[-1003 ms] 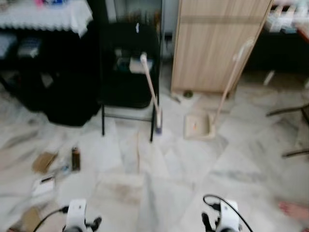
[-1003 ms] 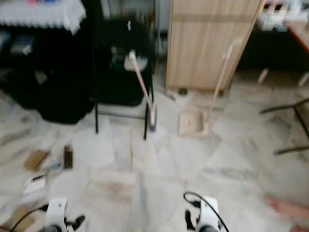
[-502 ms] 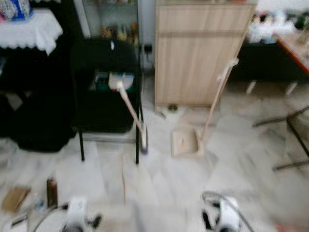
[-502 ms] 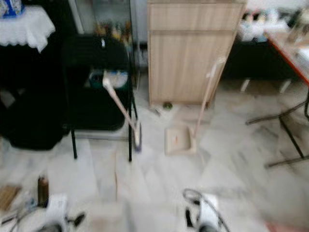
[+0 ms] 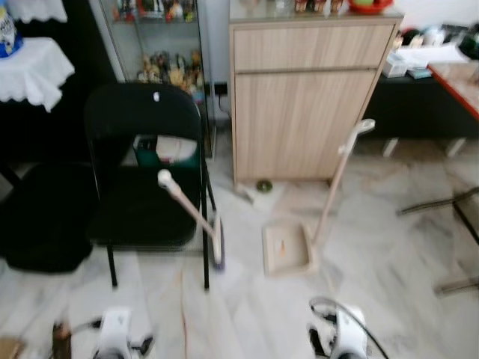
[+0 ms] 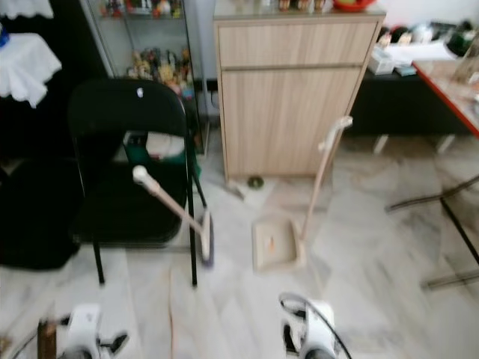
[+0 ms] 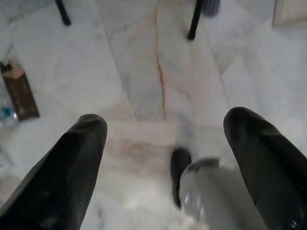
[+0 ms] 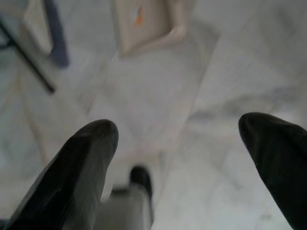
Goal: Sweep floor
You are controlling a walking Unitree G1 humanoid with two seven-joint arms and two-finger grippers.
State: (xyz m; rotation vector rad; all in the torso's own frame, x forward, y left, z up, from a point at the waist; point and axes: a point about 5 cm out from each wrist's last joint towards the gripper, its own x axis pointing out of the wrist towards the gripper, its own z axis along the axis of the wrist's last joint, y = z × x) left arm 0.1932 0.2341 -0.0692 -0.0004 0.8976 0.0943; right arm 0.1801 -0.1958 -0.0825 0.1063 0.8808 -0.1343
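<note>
While the robot faces the room, both arms hang low at the bottom of the head views.

Floor: pale marble tiles (image 5: 389,254) with grey veins and a thin brownish seam.

Broom: a cream-handled broom (image 5: 193,211) leans against the black folding chair (image 5: 142,179); its handle top rests over the seat and its dark bristle end stands on the floor beside the chair's front leg.

Dustpan: a cream long-handled dustpan (image 5: 287,249) sits on the floor just to the right of the broom head, its handle rising at a tilt toward the wooden cabinet (image 5: 307,105).

Left claw: the left claw (image 7: 163,158) hangs above bare tiles, fingers (image 7: 67,172) spread wide apart, holding nothing.

Right claw: the right claw (image 8: 187,158) hangs over the floor, fingers (image 8: 76,167) also wide apart and empty; the dustpan pan and the broom's bristles lie ahead of it.

Litter: a small brown carton (image 7: 20,93) lies on the tiles near the left claw.

Surroundings: a glass display case (image 5: 161,45) with small figures stands behind the chair; a small dark round object (image 5: 263,185) lies at the cabinet's foot; a red-edged desk (image 5: 458,75) carrying papers stands at far right.
</note>
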